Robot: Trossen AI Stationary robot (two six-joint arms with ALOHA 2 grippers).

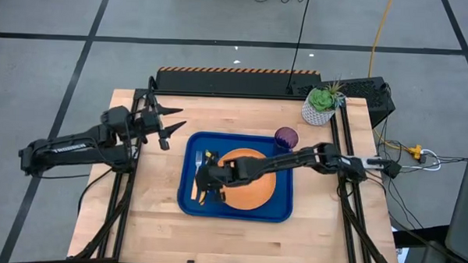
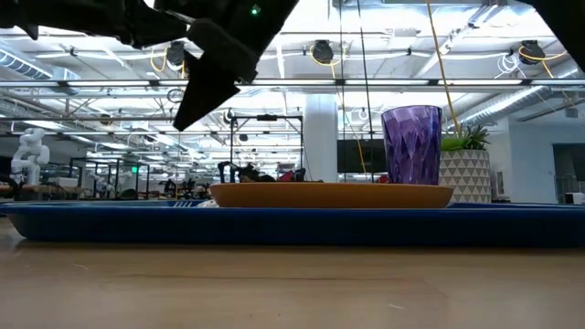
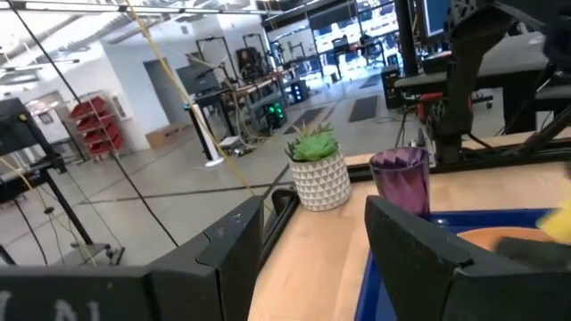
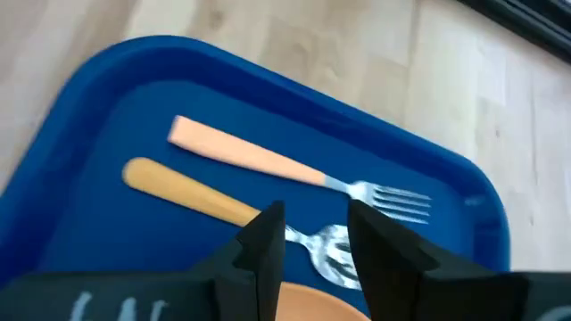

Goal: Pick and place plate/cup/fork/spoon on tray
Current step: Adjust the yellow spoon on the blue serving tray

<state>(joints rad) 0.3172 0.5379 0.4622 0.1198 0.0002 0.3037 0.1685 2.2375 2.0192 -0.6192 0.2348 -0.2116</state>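
The blue tray lies mid-table with the orange plate flat on it. The purple cup stands upright in the tray's far right corner. On the tray's left part the fork and the spoon lie flat side by side, the spoon's bowl beside the plate's rim. My right gripper hangs above the spoon's bowl, open, with nothing between its fingers; in the low view it is clear of the tray. My left gripper is open over the table's far left.
A white pot with a green succulent stands at the table's far right corner, just beyond the cup. Dark frame rails run along the left and right table edges. Bare wood lies between the tray and the near edge.
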